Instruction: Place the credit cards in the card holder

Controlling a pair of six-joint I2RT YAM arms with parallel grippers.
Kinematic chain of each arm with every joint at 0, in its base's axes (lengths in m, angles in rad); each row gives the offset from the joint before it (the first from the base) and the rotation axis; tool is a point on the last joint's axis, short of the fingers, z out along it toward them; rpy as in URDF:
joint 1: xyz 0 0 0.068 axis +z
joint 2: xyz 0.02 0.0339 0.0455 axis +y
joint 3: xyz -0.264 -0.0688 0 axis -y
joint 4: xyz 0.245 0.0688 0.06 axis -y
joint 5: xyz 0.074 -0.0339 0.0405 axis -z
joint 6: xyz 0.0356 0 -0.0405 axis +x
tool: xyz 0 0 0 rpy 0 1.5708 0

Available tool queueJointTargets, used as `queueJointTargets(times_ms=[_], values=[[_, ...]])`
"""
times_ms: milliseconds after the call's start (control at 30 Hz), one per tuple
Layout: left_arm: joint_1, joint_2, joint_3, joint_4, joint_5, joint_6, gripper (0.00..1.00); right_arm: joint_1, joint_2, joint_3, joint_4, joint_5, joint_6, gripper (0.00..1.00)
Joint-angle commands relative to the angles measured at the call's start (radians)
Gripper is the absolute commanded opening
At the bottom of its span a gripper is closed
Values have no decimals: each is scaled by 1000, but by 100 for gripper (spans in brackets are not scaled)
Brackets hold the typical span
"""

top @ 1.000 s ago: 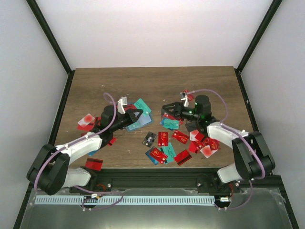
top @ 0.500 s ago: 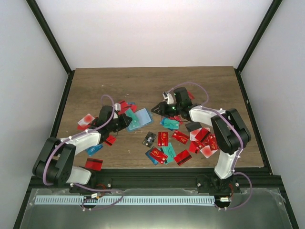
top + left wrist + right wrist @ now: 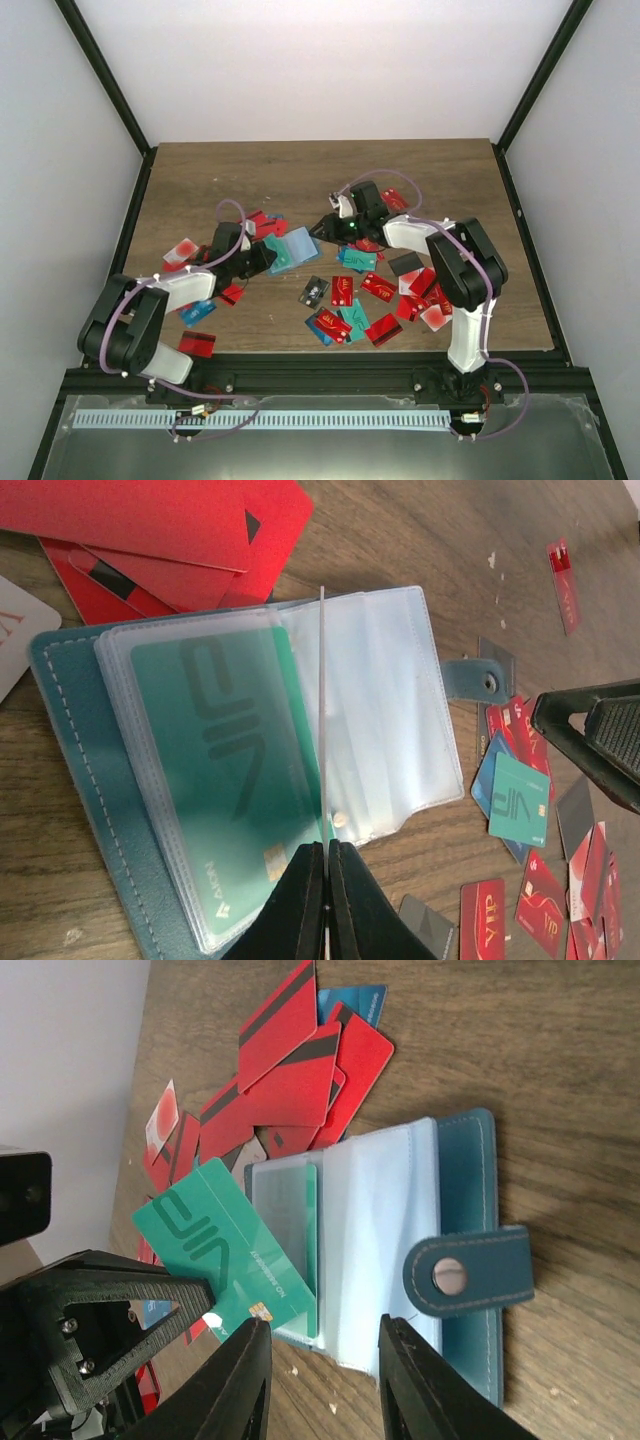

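Observation:
The teal card holder [image 3: 293,247] lies open on the table, its clear sleeves up; one teal card sits in a sleeve [image 3: 225,770]. My left gripper [image 3: 327,845] is shut on a teal credit card, seen edge-on [image 3: 322,700] above the sleeves. In the right wrist view that card [image 3: 205,1245] has its corner at the sleeve's edge. My right gripper [image 3: 325,1325] is open and empty, just off the open holder [image 3: 465,1160] near its strap clasp [image 3: 450,1275]. In the top view the left gripper [image 3: 266,256] and the right gripper [image 3: 322,229] flank the holder.
Several loose credit cards, mostly red, lie in a pile [image 3: 372,300] near the front right. More red cards lie behind the holder [image 3: 262,220] and at the left [image 3: 184,251]. A red card [image 3: 198,343] lies near the table's front edge.
The holder is still lying flat and open. The right gripper has moved left from above the card pile to the holder's right side.

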Motion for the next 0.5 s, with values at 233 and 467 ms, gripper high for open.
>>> queueJointTargets(times_ms=[233, 467], values=[[4, 74, 46, 69, 33, 3, 4, 17, 78, 96, -20, -6, -41, 31], [4, 101, 49, 102, 64, -10, 4, 17, 136, 121, -28, 5, -53, 31]])
